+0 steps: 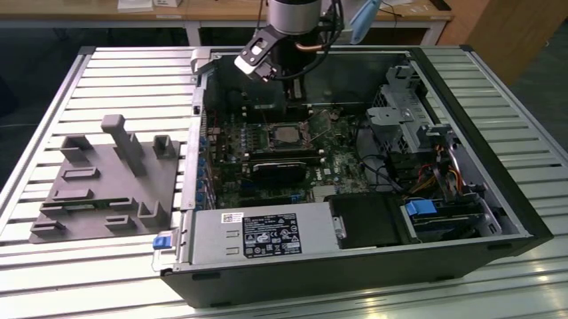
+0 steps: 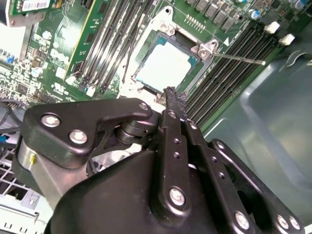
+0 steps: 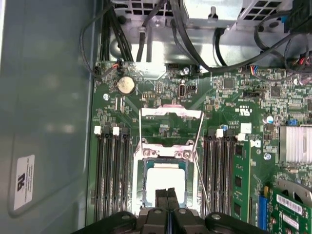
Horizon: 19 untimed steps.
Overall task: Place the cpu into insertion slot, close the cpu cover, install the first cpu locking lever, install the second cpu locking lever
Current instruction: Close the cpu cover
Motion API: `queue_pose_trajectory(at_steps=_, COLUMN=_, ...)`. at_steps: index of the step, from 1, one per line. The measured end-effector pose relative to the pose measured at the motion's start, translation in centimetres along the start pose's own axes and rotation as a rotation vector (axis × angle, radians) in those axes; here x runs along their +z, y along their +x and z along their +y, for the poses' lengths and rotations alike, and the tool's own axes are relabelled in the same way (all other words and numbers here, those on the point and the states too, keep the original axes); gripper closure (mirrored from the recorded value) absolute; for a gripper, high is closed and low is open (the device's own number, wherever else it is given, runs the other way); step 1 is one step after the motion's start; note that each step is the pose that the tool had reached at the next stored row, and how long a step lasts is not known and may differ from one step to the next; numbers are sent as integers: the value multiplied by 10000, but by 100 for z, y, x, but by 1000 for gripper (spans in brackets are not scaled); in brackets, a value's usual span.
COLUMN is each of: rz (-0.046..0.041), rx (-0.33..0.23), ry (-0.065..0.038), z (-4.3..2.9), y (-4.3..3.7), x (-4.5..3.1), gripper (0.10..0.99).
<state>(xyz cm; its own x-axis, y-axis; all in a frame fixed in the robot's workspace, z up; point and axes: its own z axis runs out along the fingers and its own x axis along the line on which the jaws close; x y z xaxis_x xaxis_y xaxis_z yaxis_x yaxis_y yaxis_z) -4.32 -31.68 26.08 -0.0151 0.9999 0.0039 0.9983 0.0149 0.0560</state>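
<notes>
The cpu lies flat in the insertion slot, its pale metal top showing. The slot sits mid-board inside the open computer case. The cpu cover stands raised at one side of the slot, its silvery frame seen almost edge-on. A thin locking lever sticks out free beside the slot. My gripper hangs above the slot's edge, shut, its black fingertips pressed together with nothing between them.
Black memory slots flank the socket on both sides, and a green memory stick stands in one. Cables cross the board's edge. In the exterior view a grey fixture lies on the slatted table left of the case.
</notes>
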Motion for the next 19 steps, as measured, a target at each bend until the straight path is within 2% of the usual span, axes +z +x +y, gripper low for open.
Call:
queue_pose_trajectory(at_steps=9, rz=1, rx=-1, ry=0, z=192, y=21, x=11, gripper=984)
queue_pose_trajectory(at_steps=19, rz=1, rx=3, ry=-1, z=365, y=60, x=21, gripper=984)
